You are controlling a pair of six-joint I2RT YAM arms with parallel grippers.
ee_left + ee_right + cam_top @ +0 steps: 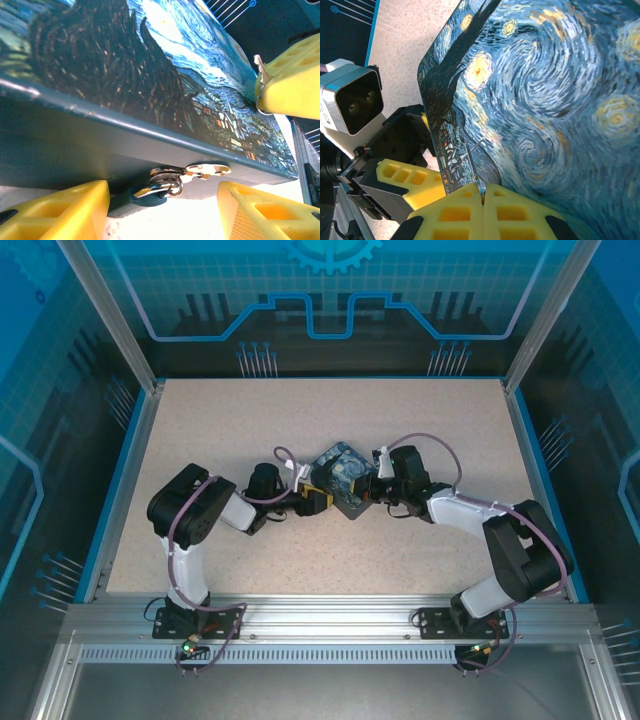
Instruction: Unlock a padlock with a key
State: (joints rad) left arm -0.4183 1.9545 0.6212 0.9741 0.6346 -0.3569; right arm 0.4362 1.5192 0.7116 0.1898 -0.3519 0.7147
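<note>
Spread wide at the near side of the padlock [150, 75], the left gripper [164, 202] brackets a small metal ring and clasp [192, 175] below the block's dark edge, closing on nothing. Above the starry-night face, the right gripper [482, 200] is pressed together, with a thin grey sliver that appears to be the key [258, 67] pinched at its tip. The padlock sits in the middle of the table [250, 420], between both arms. The step in hand looks like bringing the key to the lock; no keyhole can be made out. The next move likely calls for the left gripper to close on and steady the padlock while the right lines up the key precisely.
</note>
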